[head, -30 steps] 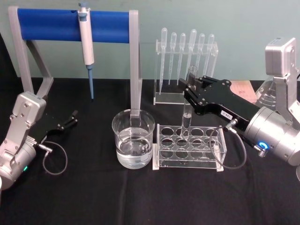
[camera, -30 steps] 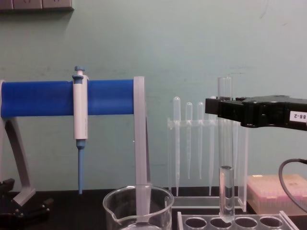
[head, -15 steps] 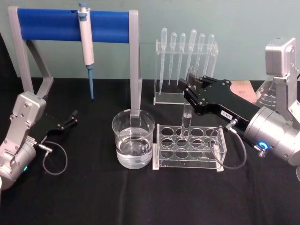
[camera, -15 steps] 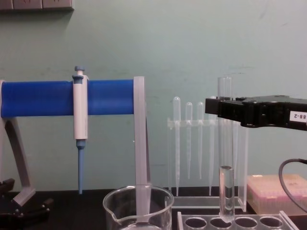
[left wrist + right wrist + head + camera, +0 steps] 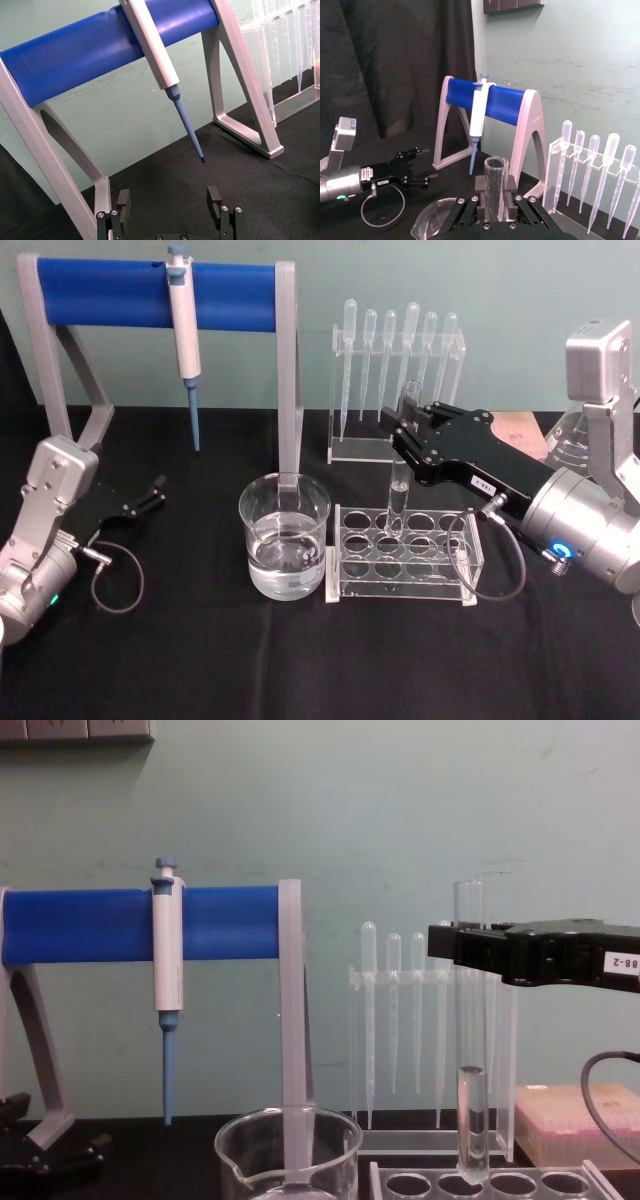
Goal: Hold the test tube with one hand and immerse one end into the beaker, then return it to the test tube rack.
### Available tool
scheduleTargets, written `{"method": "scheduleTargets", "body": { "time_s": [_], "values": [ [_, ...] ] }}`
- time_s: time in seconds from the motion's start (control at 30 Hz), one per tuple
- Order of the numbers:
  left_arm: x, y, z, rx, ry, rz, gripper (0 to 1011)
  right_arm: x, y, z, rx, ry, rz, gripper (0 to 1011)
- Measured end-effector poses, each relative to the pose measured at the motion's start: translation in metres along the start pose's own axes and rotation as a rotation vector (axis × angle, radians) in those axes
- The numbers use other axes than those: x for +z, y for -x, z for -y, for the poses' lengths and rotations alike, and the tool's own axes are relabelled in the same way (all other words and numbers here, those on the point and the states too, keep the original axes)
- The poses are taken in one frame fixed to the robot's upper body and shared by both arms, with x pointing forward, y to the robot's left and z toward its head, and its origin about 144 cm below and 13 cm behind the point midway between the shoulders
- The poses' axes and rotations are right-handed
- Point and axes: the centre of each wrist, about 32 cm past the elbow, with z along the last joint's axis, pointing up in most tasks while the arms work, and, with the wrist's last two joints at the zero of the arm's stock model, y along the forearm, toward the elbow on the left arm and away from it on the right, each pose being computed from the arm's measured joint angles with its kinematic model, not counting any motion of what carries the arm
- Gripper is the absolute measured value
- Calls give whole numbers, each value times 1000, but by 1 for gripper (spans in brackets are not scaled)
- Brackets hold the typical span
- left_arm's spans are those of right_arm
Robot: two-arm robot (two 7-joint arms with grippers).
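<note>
The test tube stands upright, its rounded bottom at a back-row hole of the clear rack. My right gripper reaches in from the right and is shut on the tube just below its open top. The chest view shows the same hold by the right gripper on the tube, and the right wrist view shows the tube between the fingers. The beaker, partly filled with clear liquid, stands just left of the rack. My left gripper rests open at the far left, empty.
A blue-barred stand with a blue-and-white pipettor hanging from it rises behind the beaker. A clear holder of plastic pipettes stands behind the rack. A pink box sits at the back right.
</note>
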Motion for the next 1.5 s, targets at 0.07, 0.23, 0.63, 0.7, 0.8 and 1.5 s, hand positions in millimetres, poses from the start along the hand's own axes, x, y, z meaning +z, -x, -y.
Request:
{"method": "scheduleTargets", "body": {
  "time_s": [0.07,0.23,0.63,0.7,0.8,1.5],
  "values": [
    [0,0,0,0,0,0,1000,0,0,0,0,0,0,227],
    [0,0,0,0,0,0,1000,0,0,0,0,0,0,227],
    [0,0,0,0,0,0,1000,4,2,-1,5,-13,3,227],
    [0,0,0,0,0,0,1000,10,4,-1,7,-36,11,227],
    [0,0,0,0,0,0,1000,19,8,-6,21,-68,22,227],
    [0,0,0,0,0,0,1000,5,26,-82,173,-91,0,227]
  ]
}}
